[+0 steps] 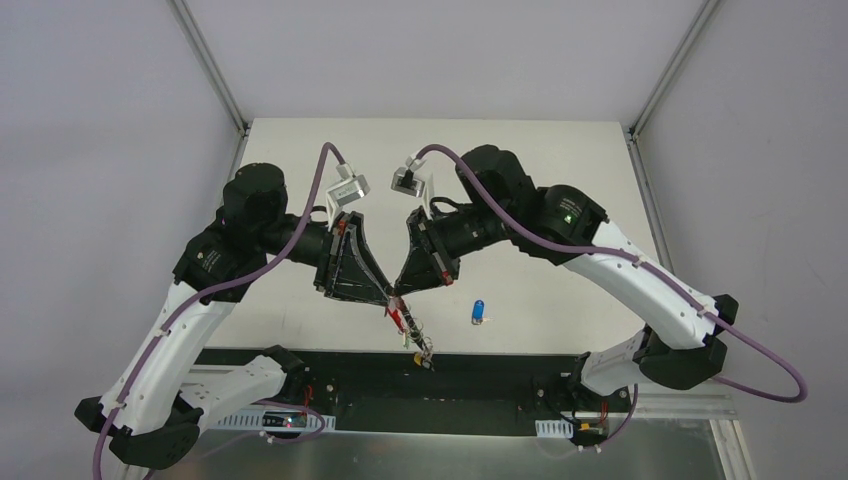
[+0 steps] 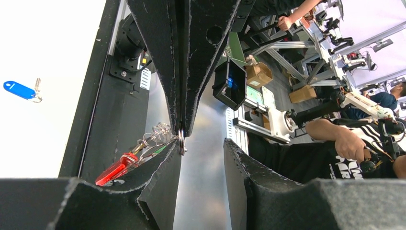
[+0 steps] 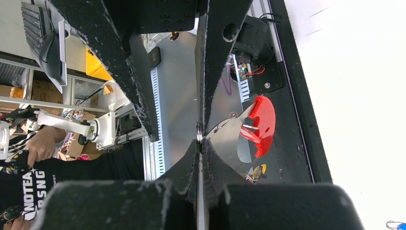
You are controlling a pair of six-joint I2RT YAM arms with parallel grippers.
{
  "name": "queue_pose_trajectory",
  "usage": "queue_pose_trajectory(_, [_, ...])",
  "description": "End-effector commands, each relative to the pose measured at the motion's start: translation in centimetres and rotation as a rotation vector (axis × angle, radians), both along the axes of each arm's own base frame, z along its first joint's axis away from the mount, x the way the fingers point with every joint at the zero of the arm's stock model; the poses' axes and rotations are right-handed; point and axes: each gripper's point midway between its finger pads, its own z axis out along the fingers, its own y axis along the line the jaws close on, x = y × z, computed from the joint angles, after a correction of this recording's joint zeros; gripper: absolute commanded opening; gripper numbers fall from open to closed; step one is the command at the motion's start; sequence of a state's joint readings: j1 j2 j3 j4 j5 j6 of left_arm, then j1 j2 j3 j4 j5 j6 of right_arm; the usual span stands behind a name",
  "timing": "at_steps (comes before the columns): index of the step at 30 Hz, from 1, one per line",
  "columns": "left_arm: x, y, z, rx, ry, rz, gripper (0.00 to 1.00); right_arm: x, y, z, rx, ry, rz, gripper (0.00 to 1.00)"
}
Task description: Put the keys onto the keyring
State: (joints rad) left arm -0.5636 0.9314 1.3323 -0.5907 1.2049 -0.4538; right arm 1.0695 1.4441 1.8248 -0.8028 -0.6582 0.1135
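The keyring hangs between the two grippers. Its red clip (image 1: 400,316) and a short chain with a yellow key (image 1: 420,358) dangle over the table's near edge. My right gripper (image 3: 200,143) is shut on a silver ring (image 3: 198,132) of the keyring, with the red clip (image 3: 261,123) and grey flat piece (image 3: 233,140) beside it. My left gripper (image 2: 202,143) is open; one of its fingertips (image 2: 173,152) is right beside that ring (image 2: 181,139), and the red clip (image 2: 117,168) shows behind it. A blue key (image 1: 478,312) lies alone on the white table, right of the grippers.
A black strip (image 1: 500,372) runs along the table's near edge under the hanging keyring. The arm bases stand at the bottom left and right. The white tabletop (image 1: 450,160) stretches behind the grippers. Metal frame posts stand at the far corners.
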Motion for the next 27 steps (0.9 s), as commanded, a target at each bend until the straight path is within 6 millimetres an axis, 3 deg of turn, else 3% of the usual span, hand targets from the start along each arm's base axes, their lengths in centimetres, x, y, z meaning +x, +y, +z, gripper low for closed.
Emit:
queue_pose_trajectory(1, [-0.5,-0.1,0.4,-0.020,-0.028,-0.048,0.36,0.0,1.2,3.1,0.106,-0.030,0.012,0.00])
queue_pose_trajectory(8, [-0.5,-0.1,0.0,-0.015,-0.010,-0.064,0.26,0.0,1.3,3.6,0.120,-0.038,0.013,0.00])
queue_pose_trajectory(13, [-0.6,-0.1,-0.2,-0.018,-0.020,-0.071,0.00,0.0,1.2,3.8,0.124,-0.042,0.018,0.00])
queue_pose_trajectory(23, [0.4,0.3,0.3,-0.034,-0.194,0.031,0.00,-0.6,0.4,3.6,0.134,-0.074,0.038,0.00])
queue_pose_trajectory(25, [0.5,0.5,0.7,-0.042,-0.238,0.059,0.00,-0.7,-0.1,3.7,0.147,-0.105,0.036,0.11])
queue_pose_trajectory(27, [0.6,0.7,0.9,-0.047,-0.279,0.082,0.00,-0.6,-0.6,4.0,0.172,-0.149,0.027,0.35])
